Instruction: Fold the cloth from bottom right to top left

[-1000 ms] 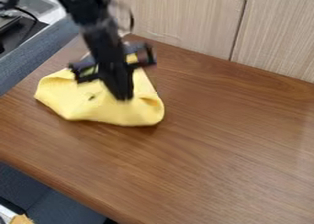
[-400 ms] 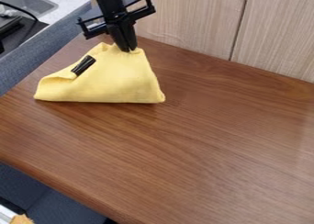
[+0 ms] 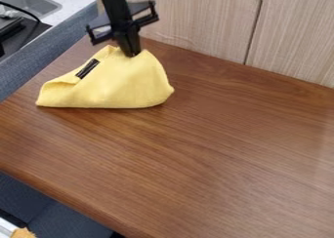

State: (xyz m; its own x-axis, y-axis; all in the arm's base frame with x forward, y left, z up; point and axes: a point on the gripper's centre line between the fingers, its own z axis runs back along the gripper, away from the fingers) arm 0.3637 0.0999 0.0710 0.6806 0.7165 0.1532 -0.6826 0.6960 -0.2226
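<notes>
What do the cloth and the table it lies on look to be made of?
The cloth looks like soft matte fabric, perhaps microfiber or cotton, going by its loose folds and rounded edges; the exact fiber is unclear. The table shows brown wood grain with a faint sheen, so finished wood or a wood-look laminate.

Desk [image 3: 215,149]: brown, wood grain, pale sheen at right. Front edge runs diagonally, left side down to bottom. One item on it, upper left: yellow cloth [image 3: 127,88], folded, bottom edge near straight, right end rounded, black patch [image 3: 87,69] on its upper left.
</notes>
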